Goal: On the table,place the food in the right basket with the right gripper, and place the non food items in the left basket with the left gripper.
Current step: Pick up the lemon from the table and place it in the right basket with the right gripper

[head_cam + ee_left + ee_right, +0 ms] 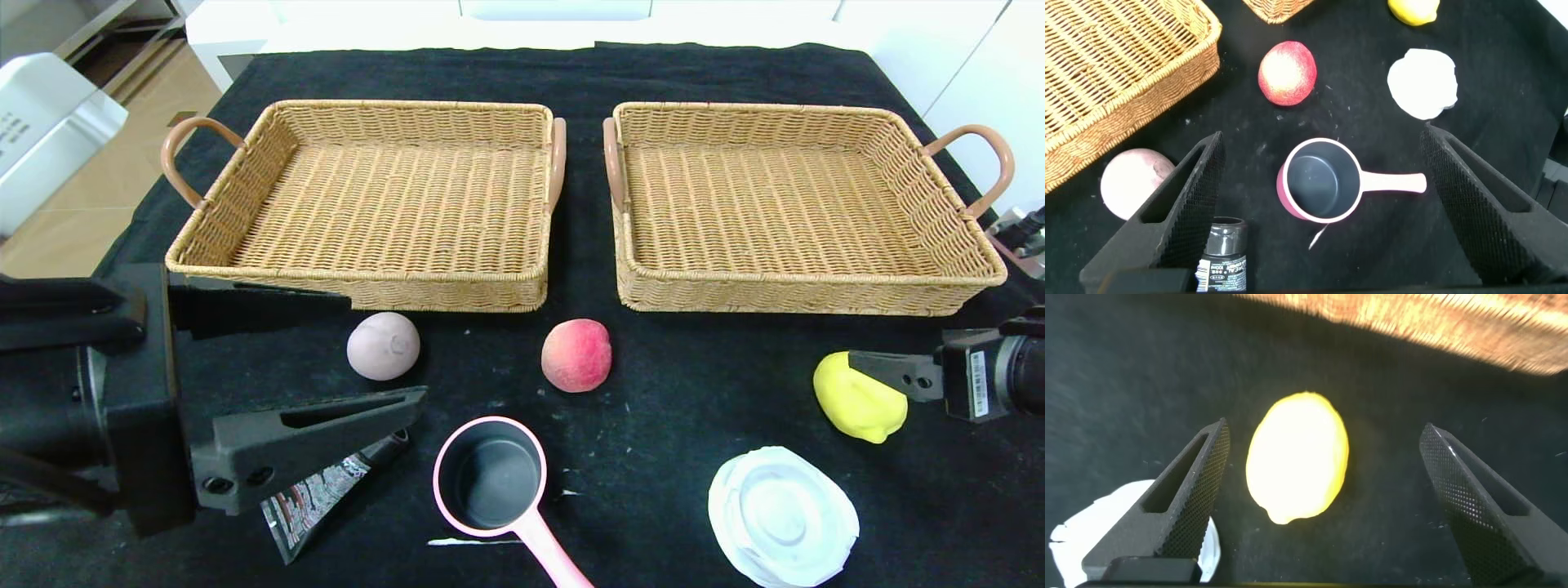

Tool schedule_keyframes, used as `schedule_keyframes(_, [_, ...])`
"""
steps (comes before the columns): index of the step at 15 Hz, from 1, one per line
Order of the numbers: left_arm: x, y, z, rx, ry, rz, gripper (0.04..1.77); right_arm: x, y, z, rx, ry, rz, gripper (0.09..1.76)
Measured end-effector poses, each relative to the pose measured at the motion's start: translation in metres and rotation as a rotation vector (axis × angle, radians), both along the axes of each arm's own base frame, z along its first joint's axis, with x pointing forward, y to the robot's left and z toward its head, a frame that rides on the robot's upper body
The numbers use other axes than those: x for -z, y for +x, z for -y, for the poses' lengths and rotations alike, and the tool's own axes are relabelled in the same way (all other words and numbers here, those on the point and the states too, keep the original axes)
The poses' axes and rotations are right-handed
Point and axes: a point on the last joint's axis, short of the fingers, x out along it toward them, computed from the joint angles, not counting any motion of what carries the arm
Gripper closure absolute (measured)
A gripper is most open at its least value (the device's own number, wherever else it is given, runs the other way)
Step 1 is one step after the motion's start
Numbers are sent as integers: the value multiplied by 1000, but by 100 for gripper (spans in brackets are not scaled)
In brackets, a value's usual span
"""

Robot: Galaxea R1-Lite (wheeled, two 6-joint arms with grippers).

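Right gripper (1319, 498): fingers spread wide, positioned over the lemon (1297, 457) at the right side of the table (702, 392). The lemon lies between the two fingers without contact on either side. In the head view the gripper (878, 367) reaches in from the right edge, with its visible finger overlapping the top of the lemon (859, 400).

Left gripper (1319, 204): fingers likewise spread wide, holding nothing, located at the near left of the table. The black squeeze tube (1223, 257) lies just beside one finger, grey cap toward the baskets. The pink pan (1320, 181) sits between the fingers in the left wrist view, handle pointing toward the near right. In the head view the gripper (326, 359) hangs above the tube (326, 490), partly covering it.

Remaining items on the black cloth:
- Mauve-grey ball (383, 345): just near of the left basket (359, 278), beside the left gripper.
- Peach (576, 355): centre, near of the gap between the baskets.
- White dish (782, 516): near right, close to the lemon but not touching it.
- Right basket (808, 290): far right, side by side with the left basket.
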Motion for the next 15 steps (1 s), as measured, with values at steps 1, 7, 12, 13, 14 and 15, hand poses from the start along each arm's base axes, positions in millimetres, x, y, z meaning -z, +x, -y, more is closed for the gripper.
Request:
schedule_keyframes(1, [0, 0, 0, 0, 1, -1, 9, 3, 3, -1, 2, -3, -13, 15])
schedule_keyframes(7, [2, 1, 1, 3, 5, -5, 9, 24, 23, -5, 49, 12, -103, 15])
schedule_keyframes(12, [1, 1, 0, 1, 2, -4, 9, 31, 31, -12, 34, 10, -120, 15])
schedule_keyframes(13, [1, 1, 0, 0, 1, -4, 9, 32, 32, -12, 33, 9, -124, 15])
schedule_keyframes(14, [1, 0, 0, 0, 0, -3, 9, 34, 33, -13, 32, 7, -129, 15])
schedule_keyframes(15, [0, 0, 0, 0, 0, -2, 9, 35, 33, -13, 35, 5, -133, 15])
